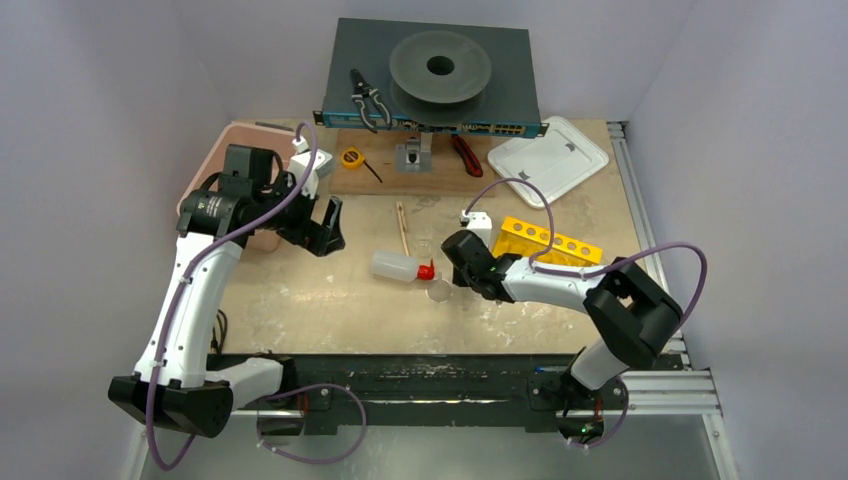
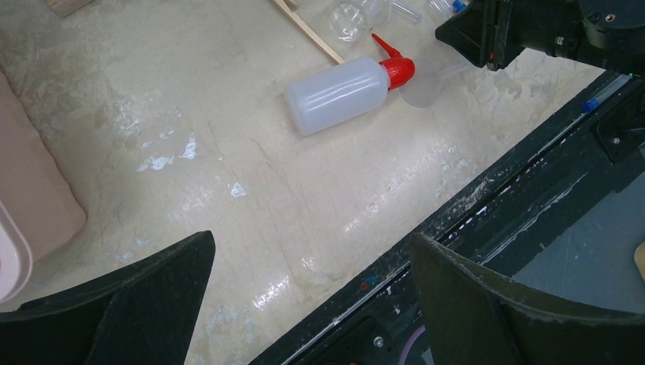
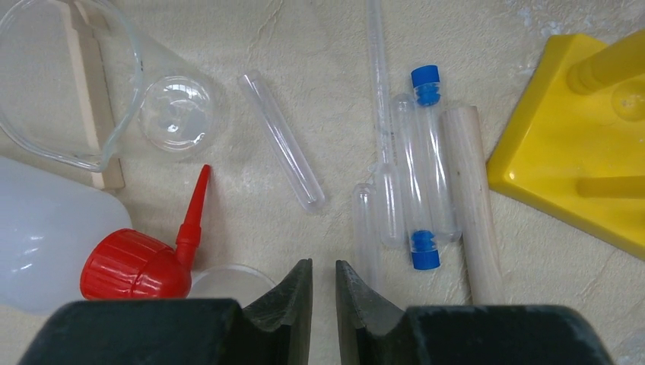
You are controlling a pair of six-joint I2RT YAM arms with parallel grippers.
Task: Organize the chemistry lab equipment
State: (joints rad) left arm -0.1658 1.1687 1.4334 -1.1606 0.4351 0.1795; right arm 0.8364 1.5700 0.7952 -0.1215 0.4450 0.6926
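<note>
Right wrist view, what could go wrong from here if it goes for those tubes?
The blue-capped tubes lie bunched together beside a wooden stick, so the right end effector may pinch two or send neighbours rolling. Its jaws look nearly closed, too narrow to straddle a tube. The squeeze bottle lies on its side and could roll if bumped.

Pale lavender walls (image 1: pixel 100 80) close in at 9, 12 and 3 o'clock — plain, evenly lit. The tabletop (image 1: pixel 330 300) is mottled beige, glossy in patches; a black rail (image 1: pixel 420 385) edges it at 6 o'clock.
</note>
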